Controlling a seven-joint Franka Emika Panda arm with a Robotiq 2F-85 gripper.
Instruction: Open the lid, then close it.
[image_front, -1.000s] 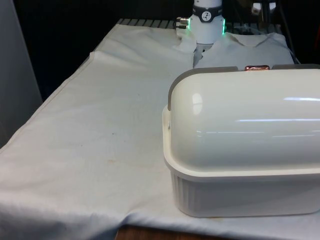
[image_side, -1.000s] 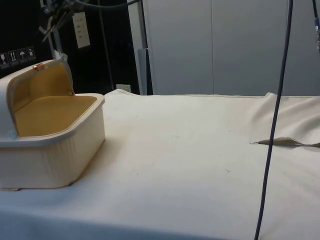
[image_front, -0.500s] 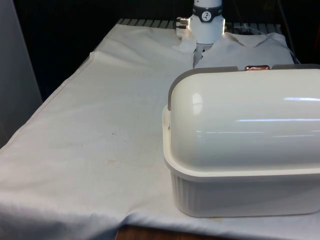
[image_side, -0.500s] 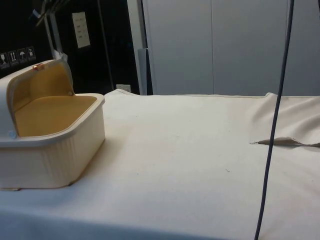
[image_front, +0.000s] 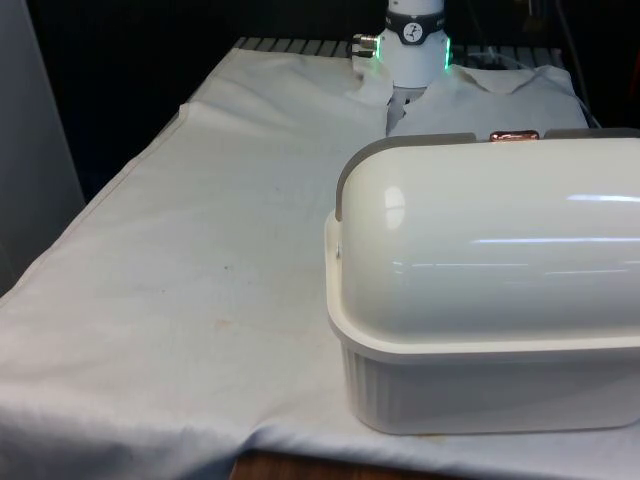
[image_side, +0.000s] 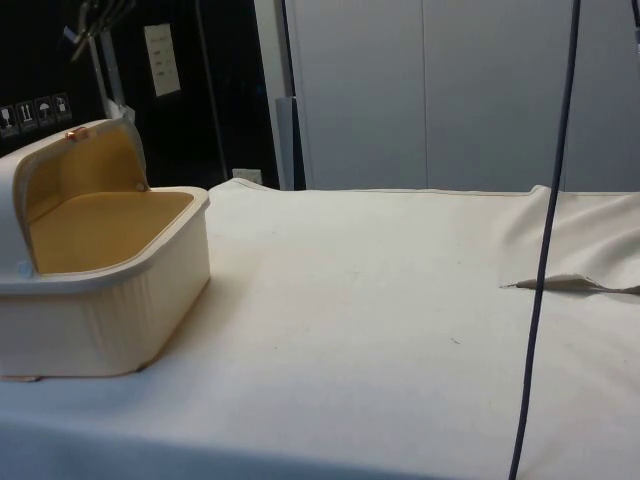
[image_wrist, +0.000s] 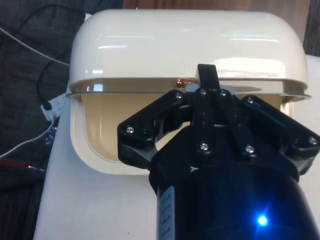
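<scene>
A cream bread box (image_front: 480, 390) stands at the table's near end, on the front view's right, its back to that camera. Its domed lid (image_front: 500, 230) is rolled back, with the small copper handle (image_front: 514, 135) at the top. In the side view the lid (image_side: 60, 165) is open over the box (image_side: 110, 320), baring a tan inside (image_side: 100, 225). In the wrist view my gripper (image_wrist: 207, 72) hangs above the opening, fingers together and holding nothing, tips near the handle (image_wrist: 182, 80) on the lid's (image_wrist: 190, 45) edge.
The robot's base (image_front: 415, 50) stands at the table's far end. A black cable (image_side: 545, 250) hangs down across the side view, in front of a fold in the cloth (image_side: 570, 280). Cables (image_wrist: 30, 100) lie on the floor beside the table.
In the side view my gripper has risen up and away from the lid's top edge. The lid has stayed open and the box has not moved.
</scene>
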